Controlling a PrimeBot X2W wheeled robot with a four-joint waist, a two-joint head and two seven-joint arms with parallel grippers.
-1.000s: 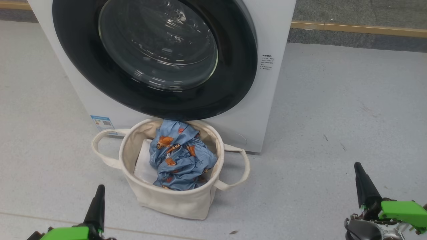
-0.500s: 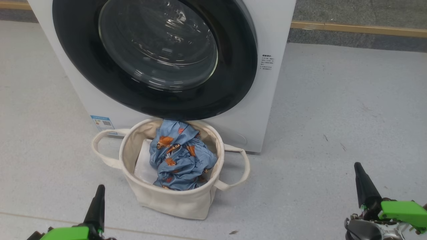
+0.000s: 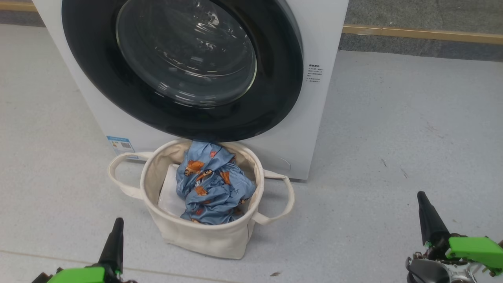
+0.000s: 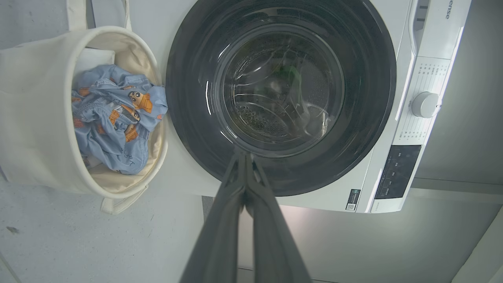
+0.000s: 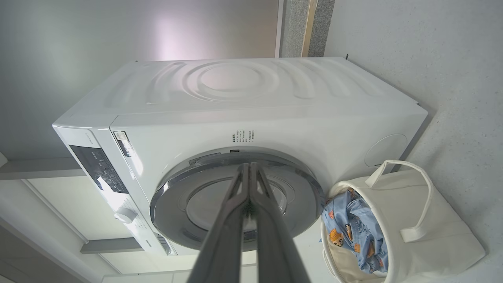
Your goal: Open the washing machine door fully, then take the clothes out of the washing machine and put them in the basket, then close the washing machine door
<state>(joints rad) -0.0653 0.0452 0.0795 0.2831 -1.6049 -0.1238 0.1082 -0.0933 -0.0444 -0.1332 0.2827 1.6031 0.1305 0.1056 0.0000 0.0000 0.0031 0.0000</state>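
Glossy black door rim [image 3: 90,78], matt canvas basket [image 3: 204,237]

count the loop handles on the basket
2: the left handle hangs off the basket's left side in the head view, and the right handle off its right side. None seems hidden.

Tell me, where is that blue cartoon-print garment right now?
In the head view the clothes lie crumpled inside the basket, left of centre, just below the washing machine door.

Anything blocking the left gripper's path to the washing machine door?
Nothing visible. The left gripper, shut, points straight at the closed washing machine door; the basket holding the clothes sits off to one side of that line.
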